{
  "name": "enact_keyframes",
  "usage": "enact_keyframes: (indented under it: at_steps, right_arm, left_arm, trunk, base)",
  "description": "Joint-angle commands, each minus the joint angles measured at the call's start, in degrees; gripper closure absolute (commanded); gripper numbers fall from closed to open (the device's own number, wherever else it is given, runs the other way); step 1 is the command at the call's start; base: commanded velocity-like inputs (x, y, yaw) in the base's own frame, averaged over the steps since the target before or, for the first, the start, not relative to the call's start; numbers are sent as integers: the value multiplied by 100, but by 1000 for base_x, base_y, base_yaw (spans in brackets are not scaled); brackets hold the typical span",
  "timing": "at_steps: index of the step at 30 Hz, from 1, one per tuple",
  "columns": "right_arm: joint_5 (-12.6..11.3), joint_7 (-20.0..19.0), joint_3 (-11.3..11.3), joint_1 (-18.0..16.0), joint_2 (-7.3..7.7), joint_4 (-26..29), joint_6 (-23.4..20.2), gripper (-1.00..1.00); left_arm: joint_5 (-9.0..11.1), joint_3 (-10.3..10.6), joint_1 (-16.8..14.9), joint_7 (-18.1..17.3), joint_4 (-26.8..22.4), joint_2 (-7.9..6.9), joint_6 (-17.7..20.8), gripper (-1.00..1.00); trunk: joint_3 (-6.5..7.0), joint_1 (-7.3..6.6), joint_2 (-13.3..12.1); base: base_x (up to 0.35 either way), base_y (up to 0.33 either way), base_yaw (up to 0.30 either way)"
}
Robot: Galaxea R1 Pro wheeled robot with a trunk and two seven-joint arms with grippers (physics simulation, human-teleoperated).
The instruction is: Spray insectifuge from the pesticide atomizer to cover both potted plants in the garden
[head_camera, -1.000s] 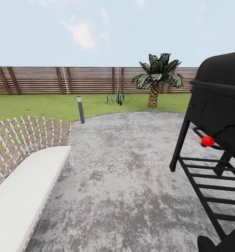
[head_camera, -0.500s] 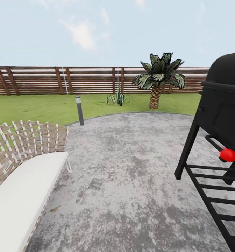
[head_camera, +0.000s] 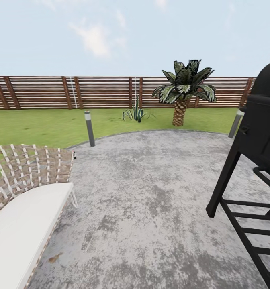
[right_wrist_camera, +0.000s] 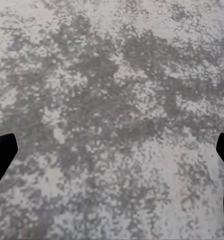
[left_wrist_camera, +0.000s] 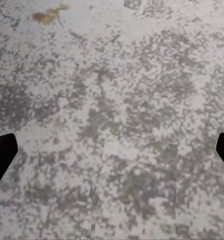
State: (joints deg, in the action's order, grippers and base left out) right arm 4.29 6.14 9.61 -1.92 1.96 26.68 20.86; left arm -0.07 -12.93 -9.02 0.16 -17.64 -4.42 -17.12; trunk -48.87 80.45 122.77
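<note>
Both arms hang over the grey paved patio (head_camera: 151, 192). In each wrist view, the left gripper (left_wrist_camera: 112, 150) and the right gripper (right_wrist_camera: 112, 150) have fingertips at opposite frame edges, spread wide, holding nothing.

Neither the pesticide atomizer nor the potted plants are identifiable, so direction, long axis and nearer arm cannot be determined (a search move is judged necessary).

Count:
- one palm (head_camera: 184, 90)
- one agave (head_camera: 136, 113)
- two lamp posts (head_camera: 88, 128)
- one lounger (head_camera: 26, 208)
- one black grill (head_camera: 257, 160)
- one wooden fence (head_camera: 91, 92) behind the lawn (head_camera: 38, 126)
</note>
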Motion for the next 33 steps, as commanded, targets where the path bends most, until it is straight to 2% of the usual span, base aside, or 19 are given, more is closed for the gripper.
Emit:
enact_keyframes:
  at_steps: [1,31,33]
  right_arm:
    - [46,18,15,-4,-2,-5,14,-100]
    - [42,27,6,-5,-11,-14,14,-100]
    - [43,27,6,-7,-11,-14,14,-100]
  left_arm:
    - [-1,-8,-4,2,6,1,-20,-100]
    - [-8,-8,2,2,22,-13,-36,-100]
    - [-10,-5,4,2,26,-15,-187,-100]
  trunk:
    - [-5,2,2]
    - [-5,2,2]
    - [-5,2,2]
  base:
    - [338,0,0]
    - [338,0,0]
    - [338,0,0]
